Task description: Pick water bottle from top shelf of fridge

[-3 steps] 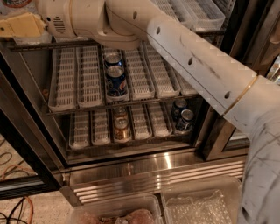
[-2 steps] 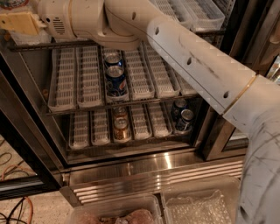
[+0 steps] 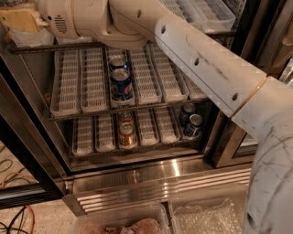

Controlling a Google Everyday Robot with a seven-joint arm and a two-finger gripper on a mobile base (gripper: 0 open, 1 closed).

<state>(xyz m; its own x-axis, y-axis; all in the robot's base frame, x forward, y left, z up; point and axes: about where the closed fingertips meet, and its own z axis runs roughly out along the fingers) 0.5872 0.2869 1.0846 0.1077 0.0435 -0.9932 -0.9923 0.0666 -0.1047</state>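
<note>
The fridge (image 3: 151, 176) stands open before me, with a stainless steel sill and several wire racks. The top shelf (image 3: 59, 46) runs along the upper edge of the view, and its translucent white lane trays (image 3: 201, 11) show at the upper right. My white arm reaches across from the lower right to the upper left. My gripper (image 3: 18, 19), with tan pads, is at the far left end of the top shelf, at the edge of the view. The water bottle is not clearly in view; the arm and the picture's edge hide that spot.
Blue soda cans (image 3: 121, 84) sit in a lane of the middle rack. Gold cans (image 3: 127, 132) and dark cans (image 3: 191, 123) are on the lower rack. A black door frame (image 3: 23, 137) stands at the left. Two plastic bins (image 3: 206, 215) lie on the floor in front.
My gripper has barely moved along the top shelf. The cans and trays have not moved.
</note>
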